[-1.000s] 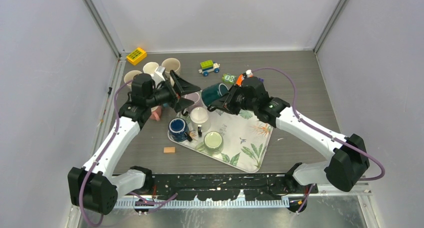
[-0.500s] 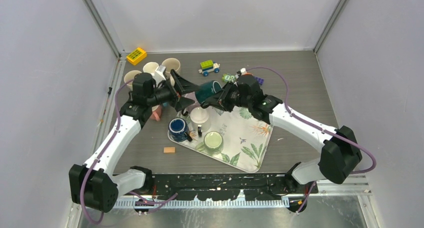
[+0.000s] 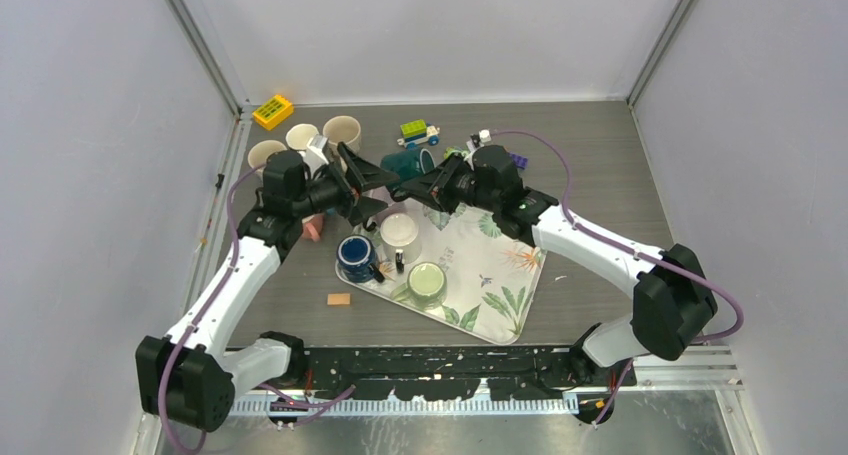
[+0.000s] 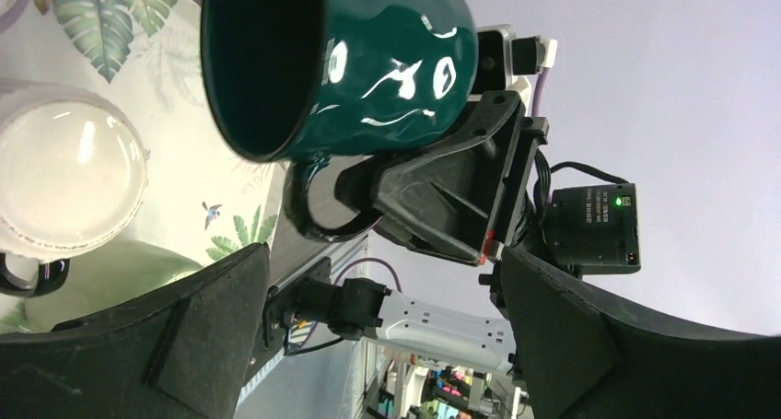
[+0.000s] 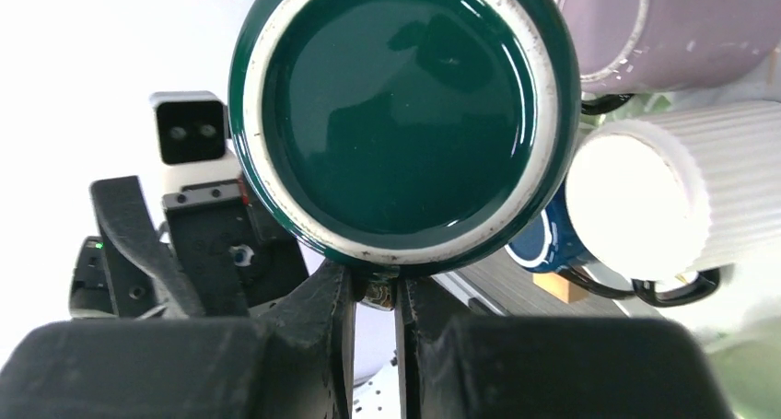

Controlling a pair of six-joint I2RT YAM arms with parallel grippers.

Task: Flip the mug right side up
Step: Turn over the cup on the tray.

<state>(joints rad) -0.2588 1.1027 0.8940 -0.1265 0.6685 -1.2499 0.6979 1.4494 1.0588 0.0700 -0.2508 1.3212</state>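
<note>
Leftward since a second ago, the right gripper is pinched tight on the handle of the dark green mug. It holds the mug sideways in mid-air at upper centre of the top view, mouth facing the left gripper. That one gapes wide and empty, probably for a handover to reorient the mug. No writing is legible.

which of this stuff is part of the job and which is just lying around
Job: glossy dark green ceramic mug, right claw gripping its handle, open left claw.
Lying about: leaf-print tray, white ribbed mug, blue glazed mug, yellow toy block.
</note>
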